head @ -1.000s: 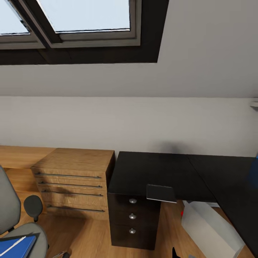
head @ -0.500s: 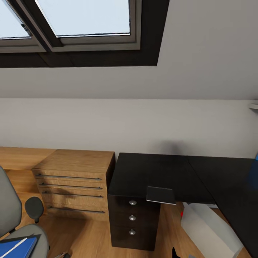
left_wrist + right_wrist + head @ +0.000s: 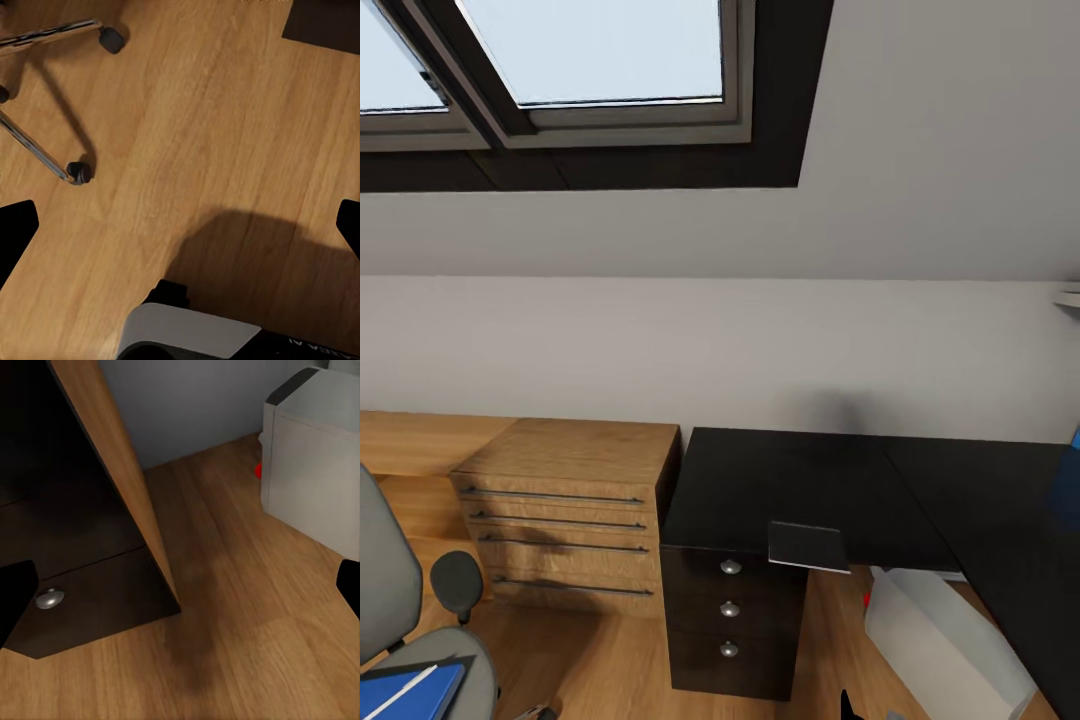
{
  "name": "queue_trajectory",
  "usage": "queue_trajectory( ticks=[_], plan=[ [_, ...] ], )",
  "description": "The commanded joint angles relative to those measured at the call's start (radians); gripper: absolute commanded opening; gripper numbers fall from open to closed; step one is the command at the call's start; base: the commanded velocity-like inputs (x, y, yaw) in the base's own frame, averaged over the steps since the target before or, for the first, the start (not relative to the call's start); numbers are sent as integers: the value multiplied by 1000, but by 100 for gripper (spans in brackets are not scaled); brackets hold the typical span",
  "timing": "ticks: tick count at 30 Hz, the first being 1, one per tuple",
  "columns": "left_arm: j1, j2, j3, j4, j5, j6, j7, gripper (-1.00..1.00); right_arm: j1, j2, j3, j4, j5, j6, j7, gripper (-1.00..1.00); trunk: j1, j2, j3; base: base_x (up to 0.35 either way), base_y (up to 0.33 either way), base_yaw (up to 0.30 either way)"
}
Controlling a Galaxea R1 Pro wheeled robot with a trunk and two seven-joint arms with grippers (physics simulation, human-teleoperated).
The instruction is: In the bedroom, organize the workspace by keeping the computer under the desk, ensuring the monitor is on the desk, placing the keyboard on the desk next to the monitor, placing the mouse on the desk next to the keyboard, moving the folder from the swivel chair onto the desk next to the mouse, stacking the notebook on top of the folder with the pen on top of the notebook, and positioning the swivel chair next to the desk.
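Head view: the desk is the reference landmark. The notebook lies on its front edge above the black drawers, overhanging slightly, so it is reachable from the floor side. The computer stands tilted on the floor under the desk. The wooden drawer chest adjoins the desk's end. Away from the desk, past the chest, the swivel chair carries the folder with the pen on it.

Left wrist view: the left gripper is spread wide and empty above the floor, near the chair casters.

Right wrist view: the right gripper is likewise wide open, holding nothing, between the drawers and the computer.
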Motion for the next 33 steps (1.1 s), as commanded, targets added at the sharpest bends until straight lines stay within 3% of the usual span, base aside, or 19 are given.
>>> queue_trajectory(
  ticks=[1,12,13,19,24,25,33],
  plan=[
    [-1,0,-9,-1,10,-6,4,100,-1,0,3,2,-11,-4,9,100,0,-1,-1,0,0,0],
    [-1,0,-5,-1,12,-3,6,100,-1,5,0,-34,-16,-10,-4,100,0,-1,-1,0,0,0],
    [-1,0,17,-1,17,-2,7,100,-1,-2,-3,-90,-17,-9,-6,100,0,-1,-1,0,0,0],
    [-1,1,67,-1,21,-2,7,100,-1,-7,-4,-107,-17,-6,-12,100,0,-1,-1,0,0,0],
    [-1,2,88,-1,18,-5,5,100,-1,-15,0,-70,-15,-12,-13,100,0,-1,-1,0,0,0],
    [-1,4,88,-1,17,-6,4,100,-1,-21,2,-31,-11,-12,-11,100,0,-1,-1,0,0,0],
    [-1,8,89,3,17,-8,4,100,-1,-32,3,-8,-11,-13,-13,100,0,-1,-1,0,0,0]
  ],
)
